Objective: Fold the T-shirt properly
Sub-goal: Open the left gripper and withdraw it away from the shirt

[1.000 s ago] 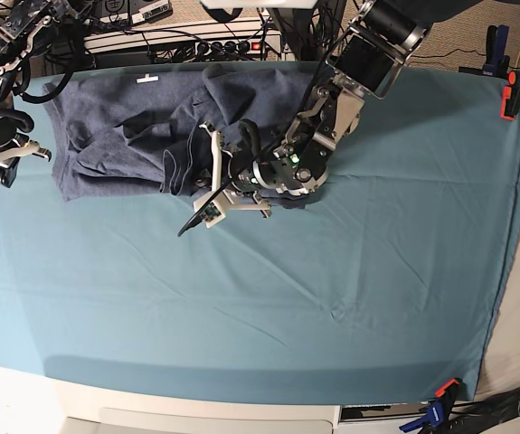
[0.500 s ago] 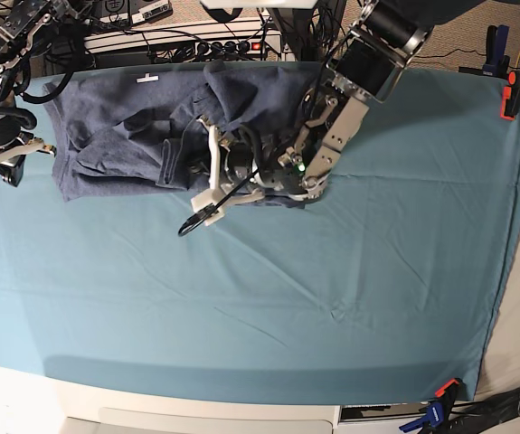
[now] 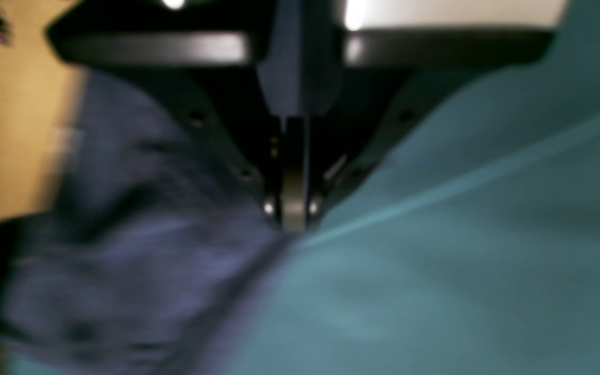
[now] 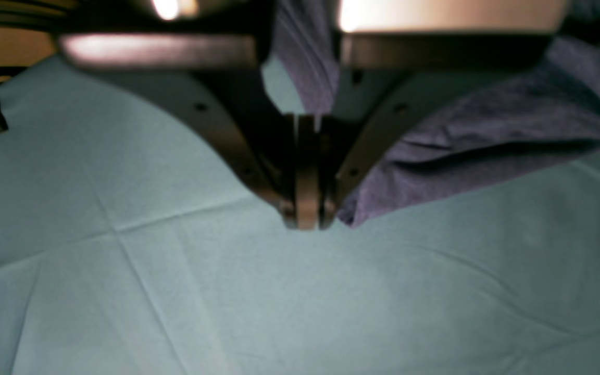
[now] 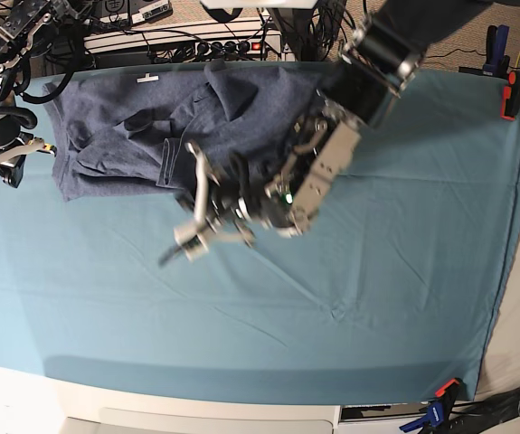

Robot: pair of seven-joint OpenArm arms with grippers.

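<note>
At the far left of the base view the right gripper (image 5: 4,167) hangs pressed closed and empty, just beside the T-shirt's (image 5: 124,122) left corner. The T-shirt lies crumpled along the far edge of the teal-covered tabletop (image 5: 350,298). Mid-frame, the left gripper (image 5: 187,242) is moving shut in the air above the shirt's near hem; whether cloth is pinched is unclear. Orange clamps (image 5: 513,90) sit far right.

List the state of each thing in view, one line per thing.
T-shirt: crumpled, unfolded, on the far side of the table.
Left gripper: shut, moving above the shirt's edge.
Right gripper: shut, holding nothing, beside the shirt's corner.
Table cloth: spread out, lightly creased.
</note>
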